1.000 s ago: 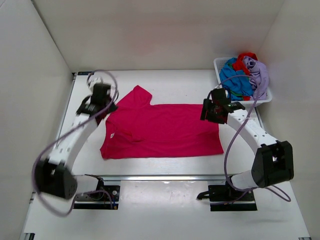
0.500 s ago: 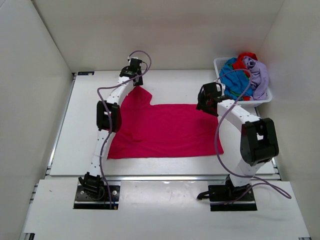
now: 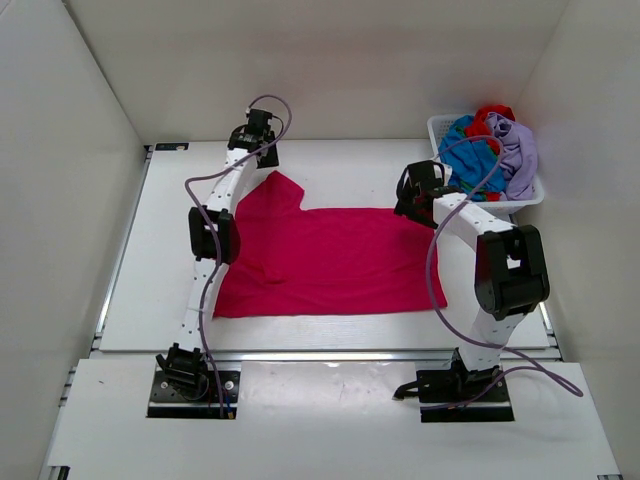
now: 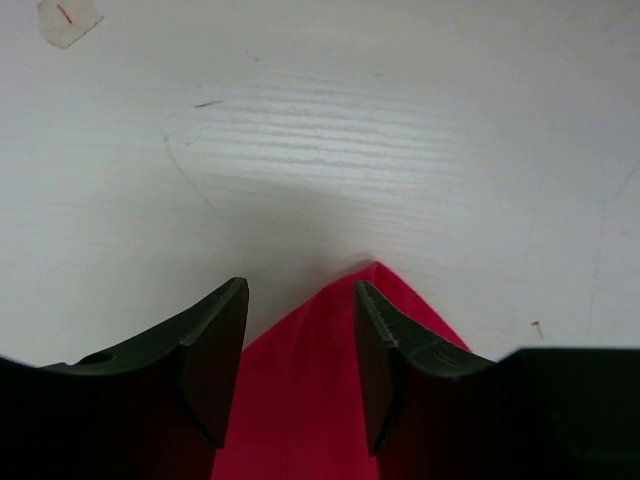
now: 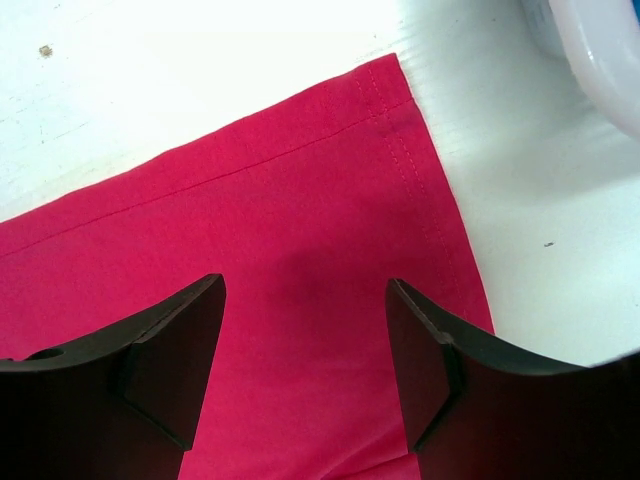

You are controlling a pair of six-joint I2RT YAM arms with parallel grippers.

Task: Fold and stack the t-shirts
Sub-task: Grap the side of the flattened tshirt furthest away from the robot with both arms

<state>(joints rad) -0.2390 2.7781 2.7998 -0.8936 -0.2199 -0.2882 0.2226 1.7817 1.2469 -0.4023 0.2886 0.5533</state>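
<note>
The magenta t-shirt point(image 3: 330, 260) lies spread on the surface point(image 3: 350, 170), between the two arms, with its hem toward the right arm and one sleeve pointing to the far left. The left gripper point(image 3: 267, 160) is positioned at the tip of that sleeve; in the left wrist view its fingers point(image 4: 220, 340) stand apart with the pointed sleeve end between and below them, and nothing is clamped. The right gripper point(image 3: 412, 202) is positioned over the far hem corner; in the right wrist view its fingers point(image 5: 175, 345) are likewise apart above the stitched hem, holding nothing. The blue t-shirt point(image 3: 475, 162), red t-shirt point(image 3: 492, 118) and lavender t-shirt point(image 3: 517, 150) are heaped in the white basket point(image 3: 437, 132) at the far right of the surface. Task progress is judged to be early: one garment is laid out, its near side is already folded in, and no stack exists. Outstanding work appears to be finishing folding this garment, then extracting, folding and stacking the three in the basket.
</note>
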